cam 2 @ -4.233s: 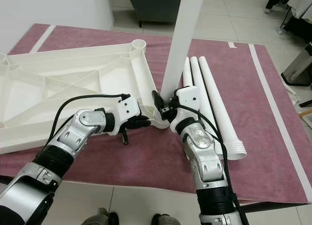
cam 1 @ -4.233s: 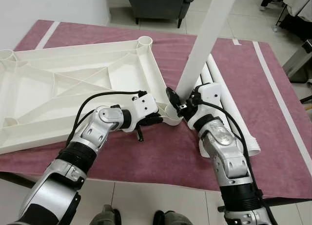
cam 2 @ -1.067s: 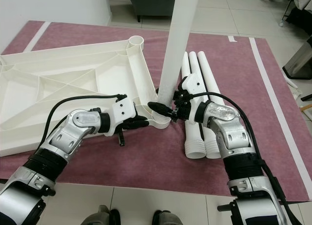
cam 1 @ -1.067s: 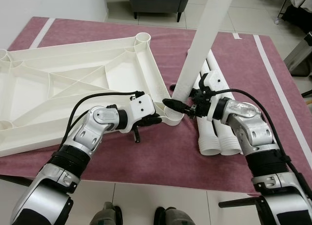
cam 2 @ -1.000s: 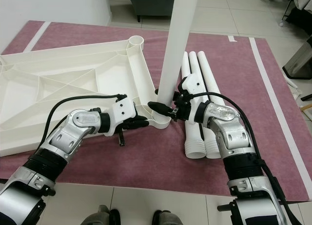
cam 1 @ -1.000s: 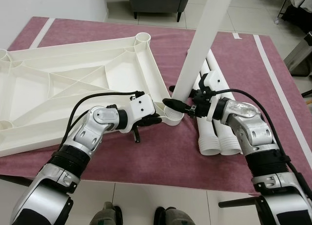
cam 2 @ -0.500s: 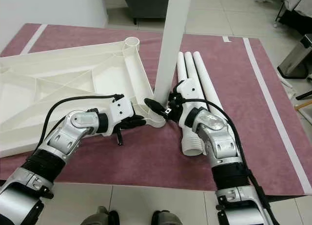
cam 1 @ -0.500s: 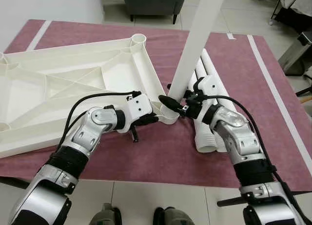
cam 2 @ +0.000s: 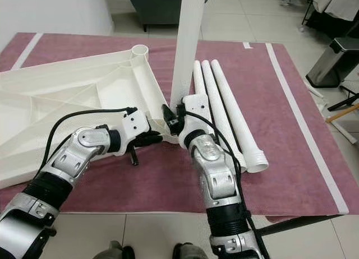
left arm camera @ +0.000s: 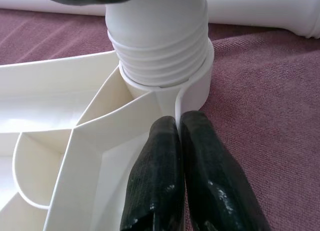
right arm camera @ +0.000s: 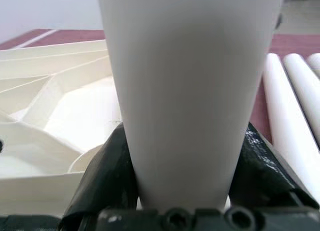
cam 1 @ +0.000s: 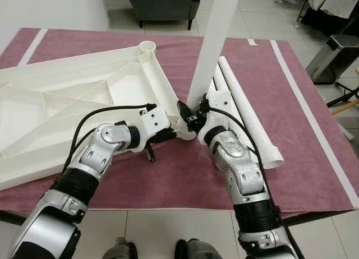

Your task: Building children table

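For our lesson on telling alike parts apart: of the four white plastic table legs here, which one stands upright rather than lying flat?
The white plastic leg gripped by the right hand stands in the tabletop's corner socket; the other three legs lie side by side on the maroon rug.

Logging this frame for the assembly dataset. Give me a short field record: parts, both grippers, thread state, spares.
surface: maroon rug
tabletop: white ribbed tabletop, underside up
upright leg: white table leg standing in the near corner socket
thread state: several thread ridges show above the socket rim, so not fully seated
right gripper: right gripper clamped around the leg's base
left gripper: left gripper fingers together, tips against the socket's outer wall
spares: three spare legs lying side by side on the rug, right of the socket
far corner: empty socket
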Available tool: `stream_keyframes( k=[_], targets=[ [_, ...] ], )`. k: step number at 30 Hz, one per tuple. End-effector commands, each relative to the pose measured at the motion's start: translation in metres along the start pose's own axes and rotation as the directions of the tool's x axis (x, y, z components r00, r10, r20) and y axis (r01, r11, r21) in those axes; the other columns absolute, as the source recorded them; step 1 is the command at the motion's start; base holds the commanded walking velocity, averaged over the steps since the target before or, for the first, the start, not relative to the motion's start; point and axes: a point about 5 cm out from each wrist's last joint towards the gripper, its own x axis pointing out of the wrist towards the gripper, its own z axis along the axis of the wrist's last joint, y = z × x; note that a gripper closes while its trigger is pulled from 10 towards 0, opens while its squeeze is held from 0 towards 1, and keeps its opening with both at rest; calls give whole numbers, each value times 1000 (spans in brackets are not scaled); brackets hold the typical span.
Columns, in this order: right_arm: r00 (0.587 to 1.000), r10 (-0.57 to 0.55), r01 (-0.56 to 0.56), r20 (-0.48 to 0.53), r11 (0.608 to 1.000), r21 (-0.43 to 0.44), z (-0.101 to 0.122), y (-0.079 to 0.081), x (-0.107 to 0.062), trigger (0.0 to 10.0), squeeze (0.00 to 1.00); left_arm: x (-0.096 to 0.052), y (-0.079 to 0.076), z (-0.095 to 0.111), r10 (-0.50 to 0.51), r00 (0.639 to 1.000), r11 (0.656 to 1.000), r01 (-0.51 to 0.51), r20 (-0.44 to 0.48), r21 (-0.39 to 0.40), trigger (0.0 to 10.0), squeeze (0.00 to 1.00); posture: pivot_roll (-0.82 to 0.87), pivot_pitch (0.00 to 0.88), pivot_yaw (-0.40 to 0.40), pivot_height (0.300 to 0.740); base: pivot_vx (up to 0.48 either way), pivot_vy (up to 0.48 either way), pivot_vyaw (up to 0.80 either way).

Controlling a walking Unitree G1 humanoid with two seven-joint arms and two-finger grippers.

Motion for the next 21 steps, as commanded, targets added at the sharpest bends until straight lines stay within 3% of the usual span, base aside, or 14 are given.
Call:
stream_keyframes(
  k=[1,4,7,8,9,10,13,14,15,16,18,19,21],
  targets=[
    [942,-219,217,-253,976,-36,-48,-27,-8,0,0,5,-18,-9,-103,995,994,103,-8,-22,0,0,61,133,16,740,0,0,0],
    [929,-274,274,-250,961,-35,-49,-15,-13,0,0,6,-19,-9,-103,995,994,103,-7,-21,0,0,63,129,14,740,0,0,0],
    [930,-270,275,-250,961,-19,-49,-13,-13,0,0,6,-18,-9,-102,995,995,102,-7,-22,0,0,65,128,14,740,0,0,0],
    [933,-263,270,-245,963,-6,-48,-13,-12,1569,0,5,-18,-9,-101,995,995,101,-8,-21,0,0,65,128,13,740,0,0,0],
    [938,-261,268,-229,963,0,-45,-13,-10,9255,0,5,-18,-10,-100,995,995,100,-9,-22,0,0,65,128,13,740,0,0,0],
    [942,-256,263,-218,965,6,-42,-13,-9,10000,0,5,-18,-10,-100,995,995,100,-11,-22,0,0,65,128,13,740,0,0,0],
    [948,-243,251,-206,968,13,-40,-13,-7,10000,0,5,-18,-10,-100,995,995,99,-11,-22,0,0,65,129,13,740,0,0,0],
    [956,-227,235,-187,972,22,-36,-13,-6,10000,459,5,-18,-10,-99,995,995,99,-11,-22,0,0,65,129,13,740,0,0,0],
    [959,-221,229,-178,973,27,-34,-12,-5,10000,459,5,-18,-10,-99,995,995,98,-12,-22,0,0,65,129,13,740,0,0,0],
    [962,-219,227,-165,973,32,-31,-12,-4,10000,1000,5,-18,-10,-98,995,995,98,-12,-22,0,0,65,130,14,740,0,0,0],
    [969,-199,207,-145,977,45,-27,-12,-3,10000,1000,4,-18,-10,-98,995,995,97,-12,-22,0,0,65,132,15,740,0,0,0],
    [982,-150,158,-113,985,68,-20,-9,-1,10000,0,4,-17,-10,-98,995,995,98,-12,-22,0,0,64,133,16,740,0,0,0],
    [990,-113,120,-89,989,82,-16,-7,-1,10000,0,4,-17,-10,-98,995,995,98,-12,-23,0,0,64,133,16,740,0,0,0]
  ],
)
